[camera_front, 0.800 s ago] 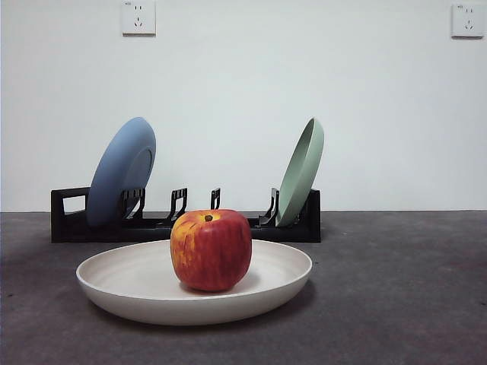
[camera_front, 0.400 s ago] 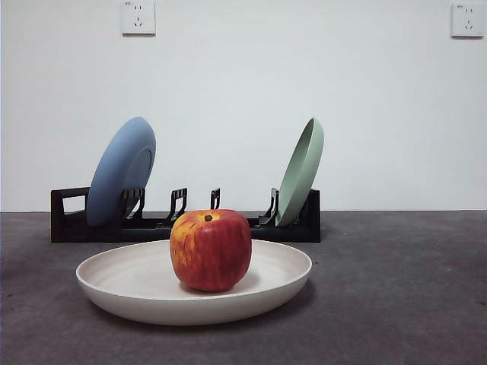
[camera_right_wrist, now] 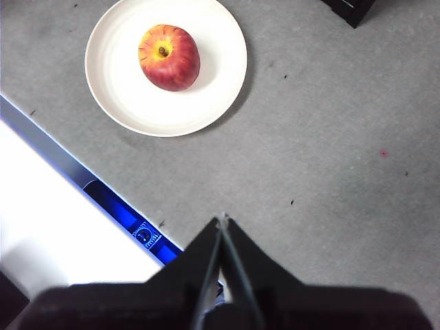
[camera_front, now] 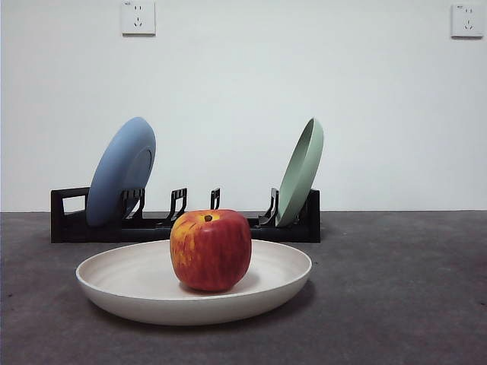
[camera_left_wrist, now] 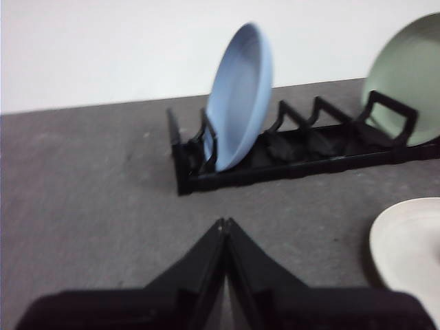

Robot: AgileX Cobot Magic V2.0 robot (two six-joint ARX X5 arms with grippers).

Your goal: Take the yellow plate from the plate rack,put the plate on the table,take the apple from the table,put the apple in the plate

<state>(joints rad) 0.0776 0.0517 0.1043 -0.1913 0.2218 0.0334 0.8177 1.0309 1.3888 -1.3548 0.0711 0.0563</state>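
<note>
Hanging high over the table (camera_right_wrist: 330, 137), the right gripper (camera_right_wrist: 222, 218) has its two black jaws pressed tip to tip with nothing between them; it sits well apart from the plate, which suggests it has no further business there. The left gripper (camera_left_wrist: 225, 223) is likewise closed to a point and empty, held low and facing the plate rack (camera_left_wrist: 289, 161), near its open end frame.

The apple (camera_front: 211, 250) rests inside the yellow plate (camera_front: 129, 285), stem dimple up, slightly off centre toward one side of the well. It stands upright and steady; the raised rim would keep it from rolling out. The plate lies flat on the table just in front of the rack, apart from it.

In the rack, the blue plate (camera_front: 122, 171) leans in a slot near the framed end and the pale green plate (camera_front: 301, 171) leans at the other end; the dividers between them stand vacant, which is presumably where the cream plate came from.

Judgement: both placements look complete, nothing gripped, only the right arm idle. Remaining work: none apparent.
</note>
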